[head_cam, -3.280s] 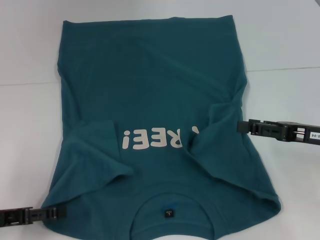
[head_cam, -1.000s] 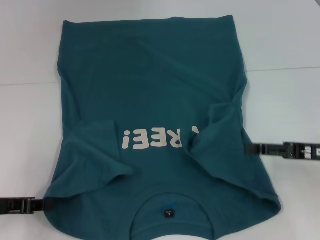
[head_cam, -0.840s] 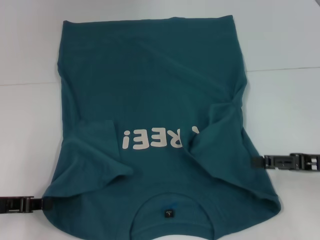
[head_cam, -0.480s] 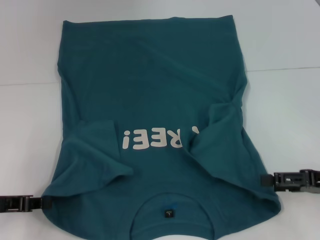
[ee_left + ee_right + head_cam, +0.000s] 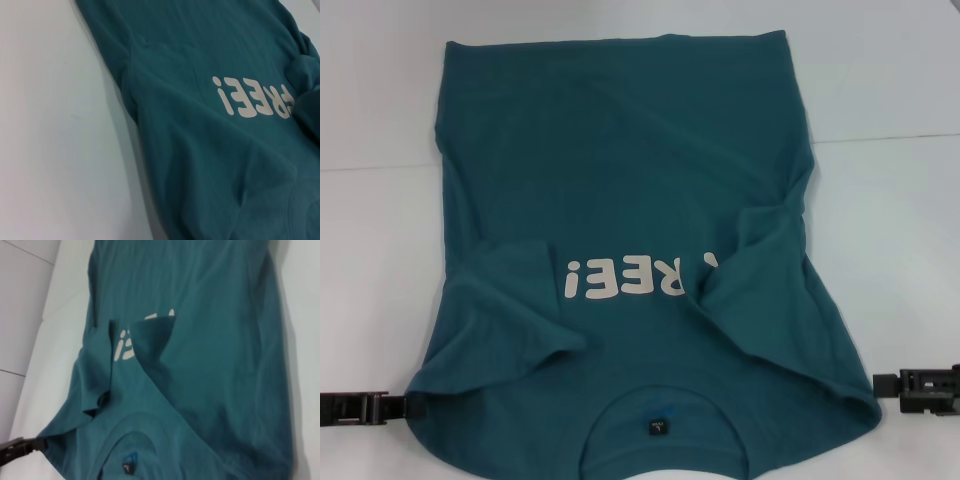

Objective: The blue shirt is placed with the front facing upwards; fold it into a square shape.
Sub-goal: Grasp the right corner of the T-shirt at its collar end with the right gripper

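Observation:
The blue shirt (image 5: 620, 170) lies front up on the white table (image 5: 890, 220), collar and dark tag (image 5: 658, 428) nearest me, hem at the far side. Both sleeves are folded inward: one (image 5: 505, 300) on the left, one (image 5: 770, 300) on the right partly covering the "FREE!" print (image 5: 640, 277). My left gripper (image 5: 415, 407) sits low at the shirt's near-left shoulder corner, touching its edge; it also shows in the right wrist view (image 5: 22, 447). My right gripper (image 5: 885, 383) is just off the near-right shoulder corner. The shirt fills much of the left wrist view (image 5: 200, 150) and the right wrist view (image 5: 210, 365).
A seam in the table top (image 5: 880, 137) runs across behind the shirt's middle. Bare white table lies left (image 5: 375, 260) and right of the shirt. The shirt's near edge reaches the bottom of the head view.
My right gripper has moved from beside the folded right sleeve toward me and outward, to the near-right shoulder corner. The left gripper and the shirt have barely moved.

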You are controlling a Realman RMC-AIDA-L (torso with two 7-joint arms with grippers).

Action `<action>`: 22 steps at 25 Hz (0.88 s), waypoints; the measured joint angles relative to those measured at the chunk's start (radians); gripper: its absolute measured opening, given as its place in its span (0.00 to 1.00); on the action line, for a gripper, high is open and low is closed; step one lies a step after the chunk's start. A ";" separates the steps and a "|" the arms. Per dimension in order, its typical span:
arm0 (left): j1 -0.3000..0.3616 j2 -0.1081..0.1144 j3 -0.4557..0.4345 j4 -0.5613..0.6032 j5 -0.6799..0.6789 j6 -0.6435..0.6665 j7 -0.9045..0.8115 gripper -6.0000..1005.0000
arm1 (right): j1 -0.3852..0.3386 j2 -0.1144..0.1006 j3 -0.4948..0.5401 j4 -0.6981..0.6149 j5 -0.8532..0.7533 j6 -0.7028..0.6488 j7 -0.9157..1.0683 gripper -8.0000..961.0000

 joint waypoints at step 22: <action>0.000 0.001 -0.001 -0.003 -0.004 -0.014 0.002 0.02 | 0.042 0.029 -0.009 0.043 -0.047 0.063 0.007 0.92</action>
